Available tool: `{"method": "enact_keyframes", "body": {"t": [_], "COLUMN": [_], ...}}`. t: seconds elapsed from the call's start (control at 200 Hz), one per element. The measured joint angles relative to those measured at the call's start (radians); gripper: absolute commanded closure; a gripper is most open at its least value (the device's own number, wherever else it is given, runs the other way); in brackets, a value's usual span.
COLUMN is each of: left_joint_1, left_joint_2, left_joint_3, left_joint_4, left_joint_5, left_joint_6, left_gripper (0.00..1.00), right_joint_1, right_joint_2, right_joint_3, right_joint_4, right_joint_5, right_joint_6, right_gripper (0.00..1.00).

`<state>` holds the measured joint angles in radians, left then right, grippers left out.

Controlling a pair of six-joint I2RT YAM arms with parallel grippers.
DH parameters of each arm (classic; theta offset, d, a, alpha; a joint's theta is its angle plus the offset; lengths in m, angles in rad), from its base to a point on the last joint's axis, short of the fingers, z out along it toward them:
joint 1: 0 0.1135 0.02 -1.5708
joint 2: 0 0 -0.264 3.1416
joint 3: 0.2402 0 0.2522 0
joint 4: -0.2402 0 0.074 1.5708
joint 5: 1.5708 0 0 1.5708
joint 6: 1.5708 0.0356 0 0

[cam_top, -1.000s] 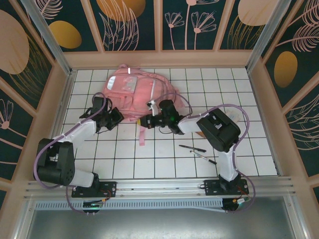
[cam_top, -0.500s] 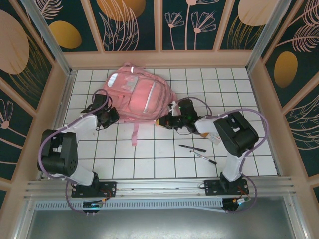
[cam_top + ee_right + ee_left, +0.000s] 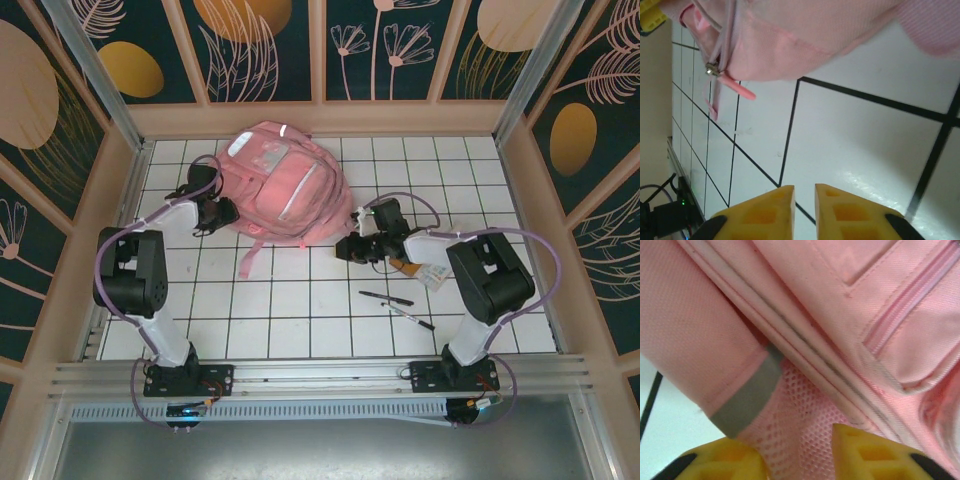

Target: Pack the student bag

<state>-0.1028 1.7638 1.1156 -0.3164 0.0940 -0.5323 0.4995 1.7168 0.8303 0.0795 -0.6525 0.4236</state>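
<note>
The student bag (image 3: 285, 190) lies flat on the tabletop (image 3: 300, 320), at the far side and a bit to the left. Its long way runs from far left to near right. One strap (image 3: 250, 262) trails out on the near side.

The left claw (image 3: 230, 213) is right up against the bag's left side, so the bag is just to its right. Its yellow fingers (image 3: 865, 450) stand apart, and the pink mesh (image 3: 805, 425) of the bag shows in the gap. It looks let go, not pinched.

The right claw (image 3: 342, 247) is just beside the bag's near right corner and is not touching it. The bag is to its left and a bit farther away. Its fingers (image 3: 760, 210) have only a thin gap and hold nothing.

I think the left arm is the closer one for the next grab. Two pens (image 3: 386, 298) wait on the near right.

A second ago both claws were squeezed shut on the bag. Since then the right claw has pulled back to the right. The bag has slid a bit farther away and turned, and its strap has swung to the left.
</note>
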Motion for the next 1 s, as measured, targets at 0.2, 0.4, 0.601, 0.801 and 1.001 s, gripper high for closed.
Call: {"method": "enact_keyframes", "body": {"t": [0.2, 0.4, 0.601, 0.801, 1.001], "left_joint_1": [0.0, -0.045, -0.136, -0.231, -0.268], "left_joint_2": [-0.235, -0.414, -0.431, -0.362, -0.323], "left_joint_3": [-0.162, -0.302, -0.41, -0.413, -0.428], "left_joint_4": [0.013, 0.051, 0.135, 0.272, 0.372], "left_joint_5": [0.103, 0.188, 0.217, 0.203, 0.132], "left_joint_6": [-0.073, -0.158, -0.311, -0.481, -0.601], "left_gripper": [0.61, 0.61, 0.6, 0.58, 0.57], "right_joint_1": [0.158, 0.214, 0.221, 0.24, 0.245], "right_joint_2": [-0.01, 0.061, 0.185, 0.218, 0.258], "right_joint_3": [0.14, 0.236, 0.338, 0.368, 0.403], "right_joint_4": [-0.09, -0.083, -0.1, -0.107, -0.116], "right_joint_5": [0.163, 0.227, 0.314, 0.35, 0.357], "right_joint_6": [-0.103, -0.105, -0.1, -0.096, -0.101], "right_gripper": [0.58, 0.57, 0.57, 0.62, 0.76]}}
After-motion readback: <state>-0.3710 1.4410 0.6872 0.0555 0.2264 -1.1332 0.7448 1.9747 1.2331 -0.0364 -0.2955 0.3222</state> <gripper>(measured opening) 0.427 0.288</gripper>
